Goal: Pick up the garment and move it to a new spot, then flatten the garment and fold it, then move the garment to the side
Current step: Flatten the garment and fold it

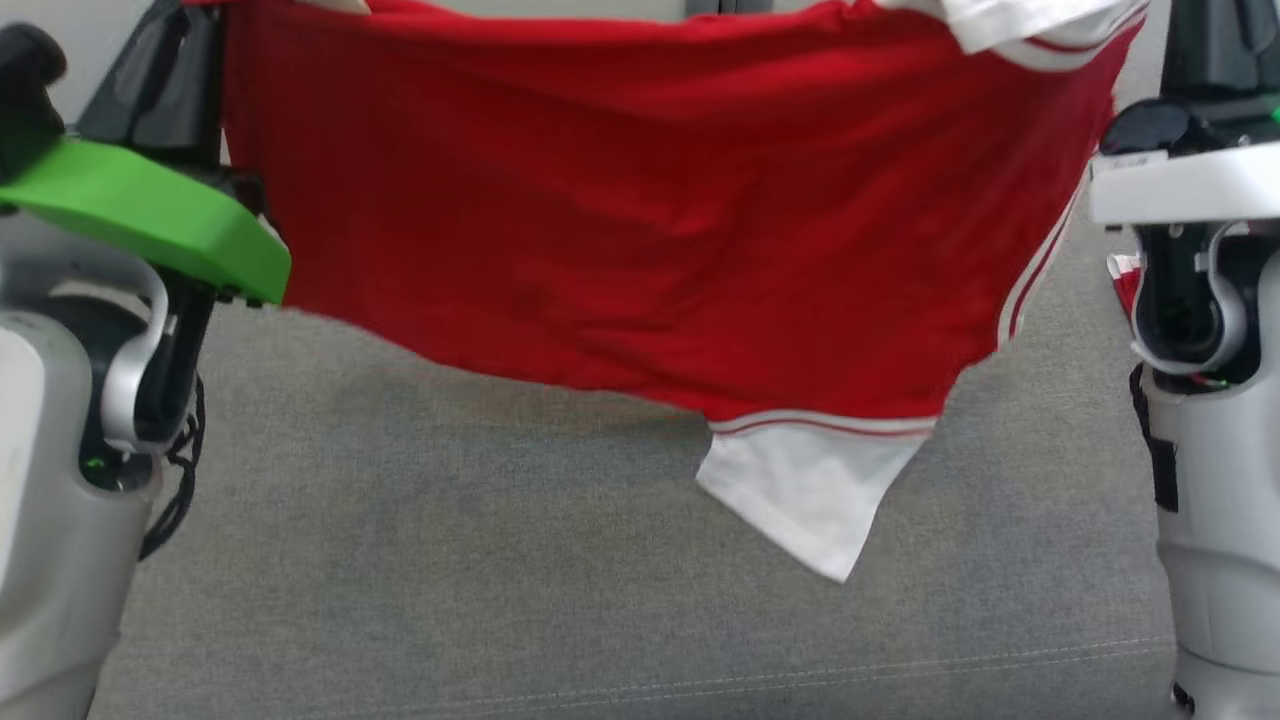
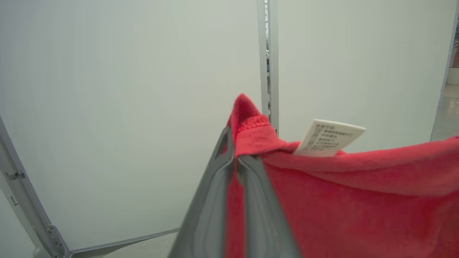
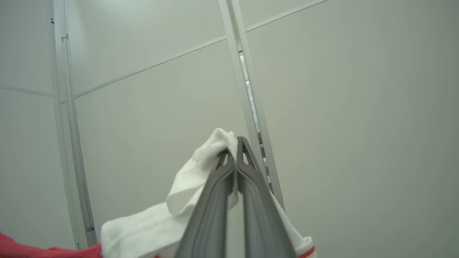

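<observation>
Grey upholstery (image 1: 500, 600) beneath garment (image 1: 640, 220), top off-frame

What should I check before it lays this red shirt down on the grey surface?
1. Grip of left tool on red knit shirt with white trim: ok, shut on it.
2. Grip of right tool on shirt's white edge: ok, shut.
3. Shirt taut between tools: not ok, sagging.
4. Hanging white sleeve spread out: not ok, dangling.
5. Sleeve off grey fabric surface: cannot tell.
</observation>
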